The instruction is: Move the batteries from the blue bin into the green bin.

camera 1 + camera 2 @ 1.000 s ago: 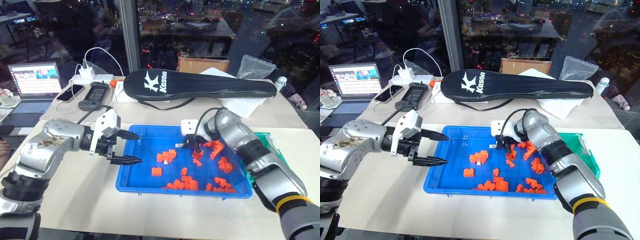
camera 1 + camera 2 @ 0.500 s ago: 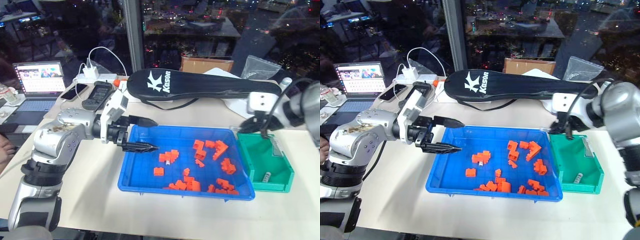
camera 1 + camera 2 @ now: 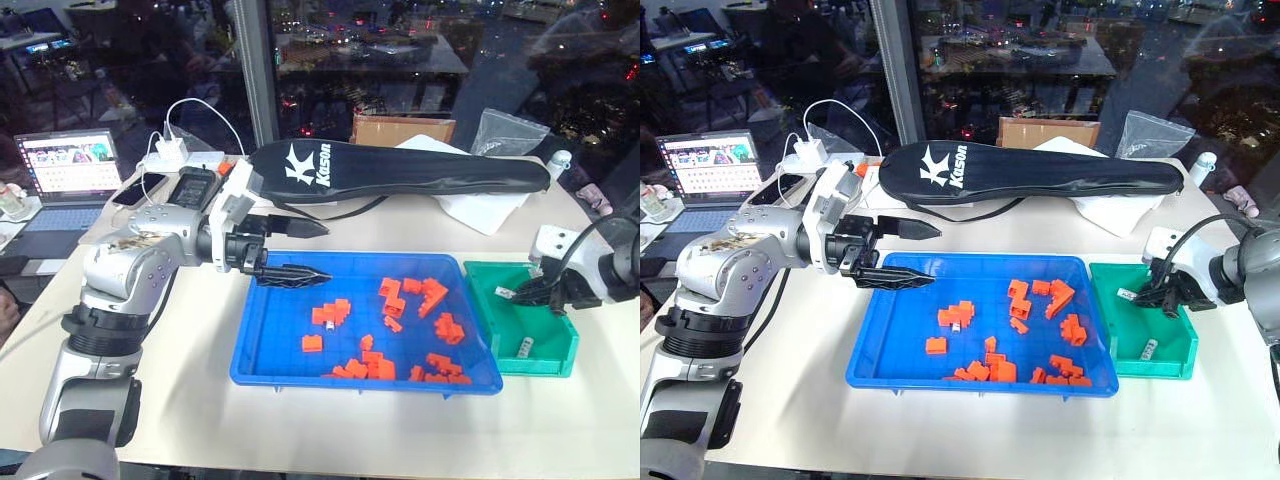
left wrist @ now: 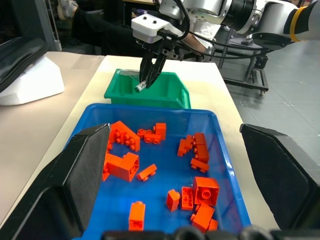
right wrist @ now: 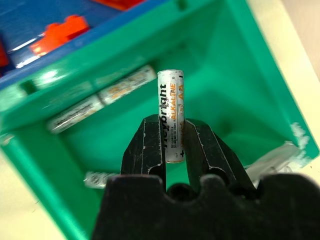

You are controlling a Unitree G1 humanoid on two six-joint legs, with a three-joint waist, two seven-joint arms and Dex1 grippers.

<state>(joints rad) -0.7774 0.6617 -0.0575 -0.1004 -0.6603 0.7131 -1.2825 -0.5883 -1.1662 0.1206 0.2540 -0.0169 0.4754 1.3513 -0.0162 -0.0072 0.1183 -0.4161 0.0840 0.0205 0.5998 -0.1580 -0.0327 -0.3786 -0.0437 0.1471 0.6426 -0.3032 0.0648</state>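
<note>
The blue bin (image 3: 285, 335) lies mid-table with several orange bricks (image 3: 440, 328) in it. A small whitish piece (image 3: 329, 323), possibly one of the batteries, rests against a brick cluster. The green bin (image 3: 535, 366) stands against the blue bin's right side, with batteries (image 5: 125, 85) lying on its floor. My right gripper (image 5: 172, 137) hangs over the green bin, shut on a battery (image 5: 171, 112) that sticks out past its fingertips. Above the blue bin's far left corner my left gripper (image 3: 312, 250) is open and holds nothing, pointing right.
A long black racket bag (image 3: 400, 170) lies behind the bins, with a cardboard box (image 3: 400, 128) and a white cloth (image 3: 480, 210) near it. A laptop (image 3: 70, 165), phones and a charger with cables occupy the far left. Bare table runs along the front.
My right gripper has swung right, from over the bricks in the blue bin to above the green bin, carrying the battery. My left gripper rose a little toward the bin's far corner.
</note>
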